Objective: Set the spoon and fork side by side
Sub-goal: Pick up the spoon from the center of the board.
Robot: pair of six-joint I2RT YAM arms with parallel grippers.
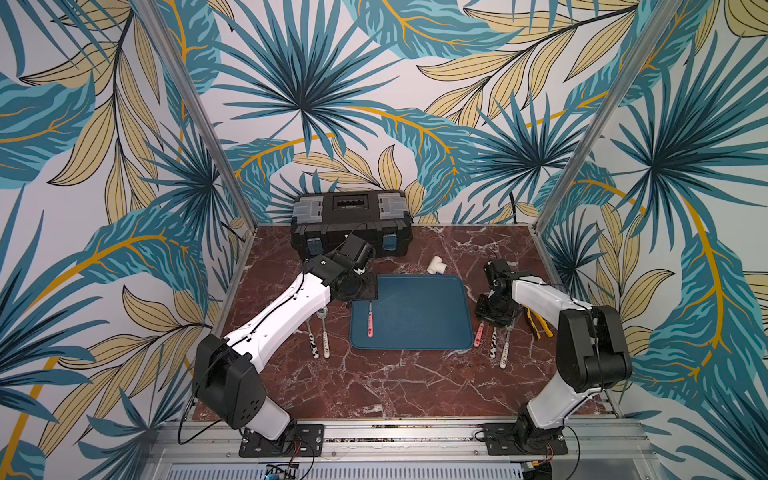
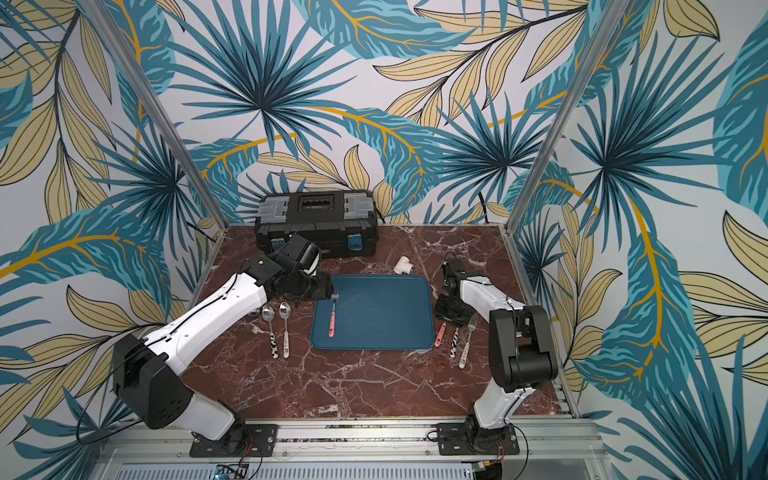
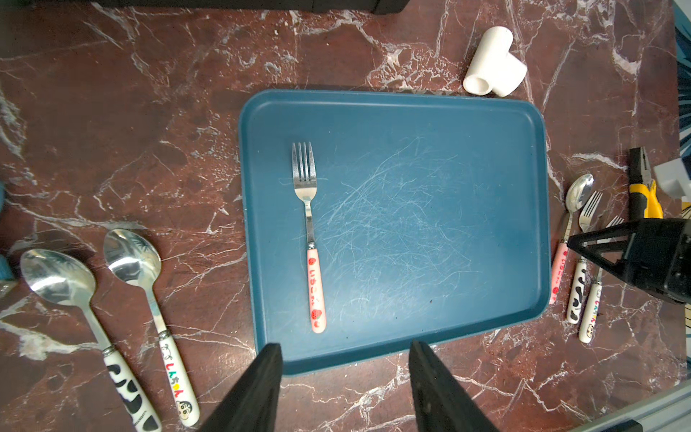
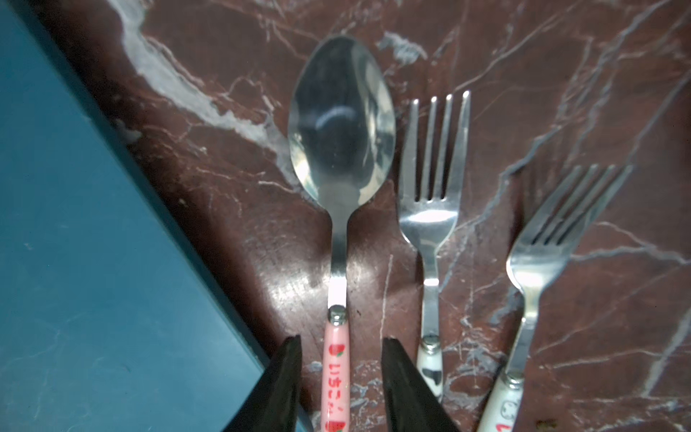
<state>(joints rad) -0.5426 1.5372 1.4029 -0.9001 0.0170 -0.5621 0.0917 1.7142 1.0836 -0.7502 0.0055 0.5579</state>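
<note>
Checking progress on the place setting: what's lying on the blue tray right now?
Only the pink-handled fork lies on the tray, near one edge. The left wrist view shows the whole tray uncovered; the matching pink spoon lies beside it on the table.

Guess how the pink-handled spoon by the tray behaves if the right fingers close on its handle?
Probably stiff: the pink-handled spoon has a metal bowl and neck. The glossy rounded handle between the right gripper fingers may slip or twist. The bowl end looks heavier, so it could droop. It lies close beside the cow-print fork, which a wide closing might nudge.
</note>
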